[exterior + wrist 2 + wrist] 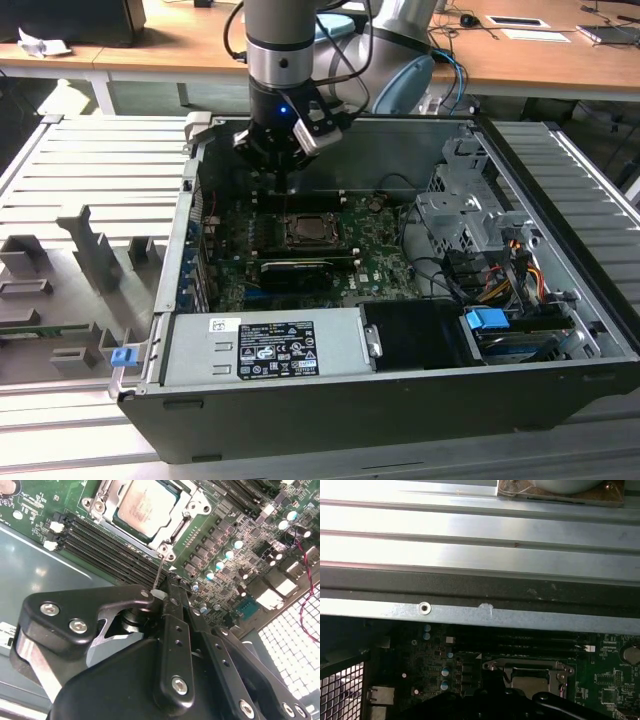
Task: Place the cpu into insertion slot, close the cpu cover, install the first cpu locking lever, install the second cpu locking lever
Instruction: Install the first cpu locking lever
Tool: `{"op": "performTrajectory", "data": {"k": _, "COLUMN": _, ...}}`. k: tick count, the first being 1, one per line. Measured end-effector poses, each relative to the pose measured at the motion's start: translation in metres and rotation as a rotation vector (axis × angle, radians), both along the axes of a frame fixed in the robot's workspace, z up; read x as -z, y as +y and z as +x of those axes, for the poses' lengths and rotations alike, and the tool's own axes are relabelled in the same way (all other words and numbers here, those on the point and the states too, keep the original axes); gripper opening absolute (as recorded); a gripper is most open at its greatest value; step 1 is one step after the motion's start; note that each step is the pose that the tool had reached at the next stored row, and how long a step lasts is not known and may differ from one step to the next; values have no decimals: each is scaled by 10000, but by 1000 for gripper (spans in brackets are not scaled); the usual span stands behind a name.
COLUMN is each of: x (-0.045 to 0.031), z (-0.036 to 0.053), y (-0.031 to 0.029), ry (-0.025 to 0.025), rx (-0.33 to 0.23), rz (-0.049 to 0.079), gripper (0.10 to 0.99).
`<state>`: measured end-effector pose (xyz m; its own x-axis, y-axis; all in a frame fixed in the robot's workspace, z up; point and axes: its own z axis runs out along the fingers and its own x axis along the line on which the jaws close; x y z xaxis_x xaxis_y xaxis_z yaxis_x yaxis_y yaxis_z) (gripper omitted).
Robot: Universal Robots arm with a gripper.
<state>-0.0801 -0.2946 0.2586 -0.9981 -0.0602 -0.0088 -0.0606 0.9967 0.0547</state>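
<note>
You're on a locking-lever step. The cpu (146,505), a small flat square chip with a pale silver-grey metal top, is seated in the square black insertion slot (172,489) just beyond the pincer's tips. The cpu cover (195,505), a thin silvery metal frame, lies flat around the chip, so the first two jobs look done.

The black two-fingered pincer (160,596) is pinched closed on the free end of a thin bare-wire locking lever (159,575). The lever runs from the fingertips to the socket corner nearest the pincer. I can't tell you whether this is the first lever or the second.

As I judge it, the move calls for a steady pinch, because the wire looks thin and springy and could slip out or snap back. You also need a sweep that keeps clear of the long black memory slots (105,542) close on one side of the pincer. The small silver-topped capacitors (223,555) sit close on the other side.

In the exterior view, the silver-and-black arm (280,50) drops almost straight down into the open black computer case (330,400). Its wrist is vertical, and the pincer points down at the green motherboard (40,505), hanging above it without touching. The socket lies below the tips and a little nearer that camera.
</note>
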Motion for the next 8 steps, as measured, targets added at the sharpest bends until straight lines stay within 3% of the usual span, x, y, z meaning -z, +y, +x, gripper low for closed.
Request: {"op": "performTrajectory", "data": {"k": 8, "x": 0, "z": 20, "y": 0, "ry": 0, "rx": 1, "rz": 0, "gripper": 106}}
